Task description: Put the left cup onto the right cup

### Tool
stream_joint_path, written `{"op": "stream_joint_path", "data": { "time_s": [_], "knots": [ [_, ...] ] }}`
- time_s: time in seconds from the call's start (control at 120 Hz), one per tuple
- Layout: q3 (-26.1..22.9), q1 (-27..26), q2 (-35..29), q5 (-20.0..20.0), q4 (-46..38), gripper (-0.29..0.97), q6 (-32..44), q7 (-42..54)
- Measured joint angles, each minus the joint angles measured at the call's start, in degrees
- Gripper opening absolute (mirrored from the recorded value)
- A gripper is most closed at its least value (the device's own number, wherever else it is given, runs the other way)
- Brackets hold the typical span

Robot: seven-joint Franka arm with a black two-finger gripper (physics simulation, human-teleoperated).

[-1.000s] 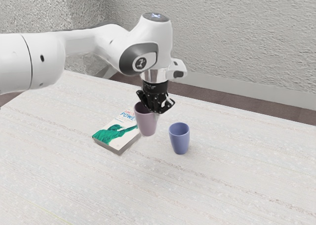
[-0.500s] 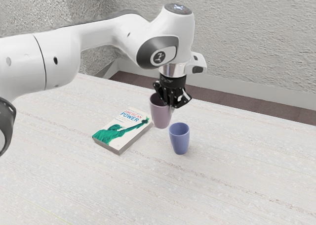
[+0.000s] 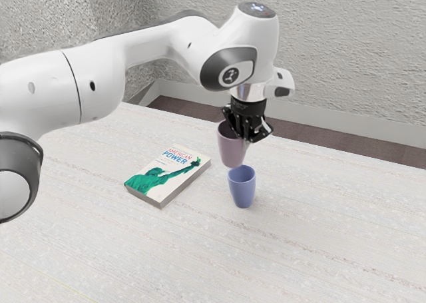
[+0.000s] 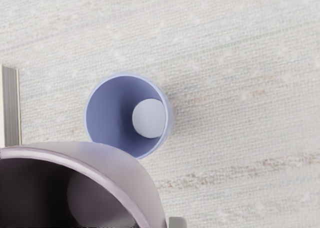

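gripper [image 3: 245, 133]: clamped on the rim of the mauve cup [image 3: 231, 150]. It looks like one finger inside and one outside the wall, so the cup hangs straight down under the hand, mouth up.

mauve cup (the "left" one): up in the air, off the table [image 3: 319, 243]. Its base is just above the blue cup [image 3: 241, 186] and a touch toward the exterior view's left of it. I'd guess the rim grip is on purpose, since it leaves the bottom free to settle onto the other cup.

blue cup: standing upright on the table, mouth open, nothing touching it. In the wrist view its opening [image 4: 107, 112] sits just beyond the held cup's rim [image 4: 120, 163] rather than under it. So I'd say the two aren't lined up yet.

book [image 3: 166, 176]: lying flat toward the exterior view's left of the blue cup, well out of the way.

arm [image 3: 133, 56]: comes in from the exterior view's left, wrist pointing straight down over the cups.

what changed: a second ago the mauve cup hung lower and over by the book's corner. Half a second ago it was about halfway. Now it's been lifted and carried toward the exterior view's right, nearly over the blue cup. The blue cup and book haven't budged.

what's left: probably a small nudge across, then lower.
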Motion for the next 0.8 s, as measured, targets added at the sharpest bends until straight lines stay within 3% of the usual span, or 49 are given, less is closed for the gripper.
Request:
{"op": "stream_joint_path", "data": {
  "time_s": [0.8],
  "knots": [
    [-6.2, 5.4, 7.5, 3.4, 6.8, -0.10, 0.6, 2.5]
  ]
}}
